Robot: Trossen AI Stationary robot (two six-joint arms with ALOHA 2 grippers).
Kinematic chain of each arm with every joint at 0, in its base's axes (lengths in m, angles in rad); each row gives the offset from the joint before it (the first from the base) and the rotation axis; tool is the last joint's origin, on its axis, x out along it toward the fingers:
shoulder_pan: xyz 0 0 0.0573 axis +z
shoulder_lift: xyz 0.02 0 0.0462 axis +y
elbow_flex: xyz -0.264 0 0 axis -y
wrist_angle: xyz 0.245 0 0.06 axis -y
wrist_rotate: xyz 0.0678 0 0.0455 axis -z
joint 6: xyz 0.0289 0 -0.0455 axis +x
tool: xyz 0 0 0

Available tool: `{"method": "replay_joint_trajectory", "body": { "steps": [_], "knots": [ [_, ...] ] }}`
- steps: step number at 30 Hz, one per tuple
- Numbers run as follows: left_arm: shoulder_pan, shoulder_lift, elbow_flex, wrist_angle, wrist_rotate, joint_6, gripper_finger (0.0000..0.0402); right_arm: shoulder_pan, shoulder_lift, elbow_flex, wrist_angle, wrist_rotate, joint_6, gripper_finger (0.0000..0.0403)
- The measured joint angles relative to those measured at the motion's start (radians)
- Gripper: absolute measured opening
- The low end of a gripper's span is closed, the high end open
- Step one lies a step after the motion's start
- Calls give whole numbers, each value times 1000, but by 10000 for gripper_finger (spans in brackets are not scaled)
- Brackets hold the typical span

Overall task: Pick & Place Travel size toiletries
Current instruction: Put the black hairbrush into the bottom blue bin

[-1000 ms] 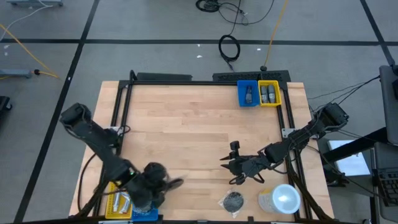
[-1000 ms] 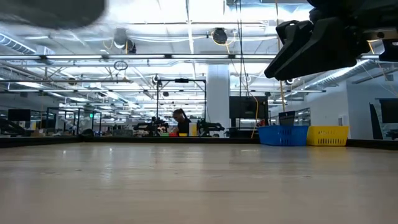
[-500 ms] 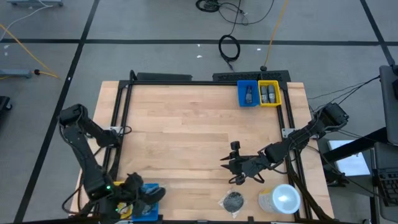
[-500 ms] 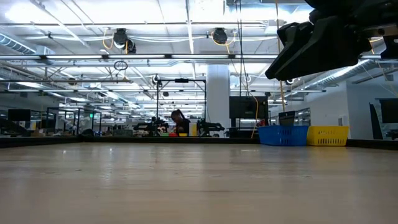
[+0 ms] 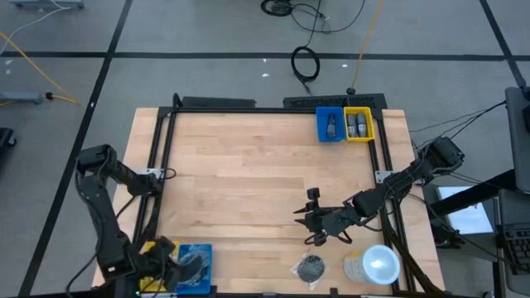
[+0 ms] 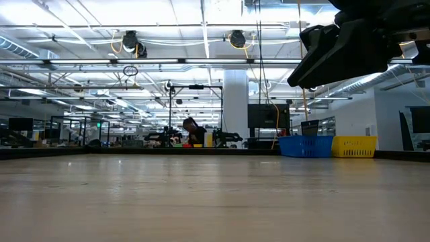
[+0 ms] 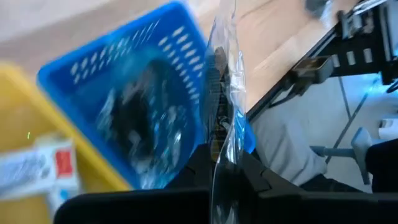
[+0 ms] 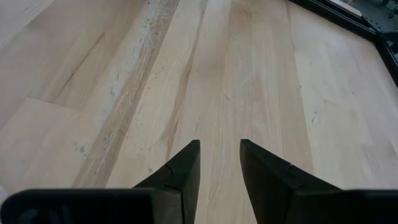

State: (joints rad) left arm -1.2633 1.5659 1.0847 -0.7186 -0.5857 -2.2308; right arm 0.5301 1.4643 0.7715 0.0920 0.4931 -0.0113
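Observation:
My left gripper [image 5: 187,268] hangs over the near-left blue bin [image 5: 204,251] and is shut on a dark round disc in clear wrap [image 7: 219,106], seen edge-on in the left wrist view. That blue bin [image 7: 180,50] holds more wrapped dark discs [image 7: 134,118]. The yellow bin [image 7: 25,124] beside it holds a white tube with a red end [image 7: 43,165]. Another wrapped disc [image 5: 310,266] lies flat on the table near its near edge. My right gripper [image 5: 308,220] [image 8: 219,155] is open above bare wood, just far of that disc. My left gripper pinches the wrapped disc between its two fingers [image 7: 202,158], at the end of the clear wrap [image 7: 222,155] nearest the wrist. The disc stands edge-on beyond the fingertips, lifted clear above the blue bin.
A large white-lidded cup [image 5: 377,265] stands at the near-right corner. A blue bin [image 5: 330,125] and a yellow bin [image 5: 358,124] with small dark grey bottles sit at the far edge. A black frame [image 5: 157,165] borders the table. The middle wood is bare.
My left arm has swung from the near-left part of the table toward the near-left corner and down, carrying the wrapped disc over the blue bin. It has left the low view. My right arm has kept still.

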Motion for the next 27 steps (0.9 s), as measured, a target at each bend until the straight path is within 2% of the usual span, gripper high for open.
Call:
{"method": "replay_joint_trajectory", "body": {
  "steps": [5,8,16,27],
  "knots": [
    [-44,0,0,-65,22,-132,11,0,0,0,0,0,0,107],
    [-55,0,0,-72,69,-173,13,0,0,0,0,0,0,105],
    [-49,0,0,-45,80,-136,11,0,0,0,1,0,0,106],
    [-12,0,0,26,93,-49,32,0,0,0,1,0,0,105]
  ]
}}
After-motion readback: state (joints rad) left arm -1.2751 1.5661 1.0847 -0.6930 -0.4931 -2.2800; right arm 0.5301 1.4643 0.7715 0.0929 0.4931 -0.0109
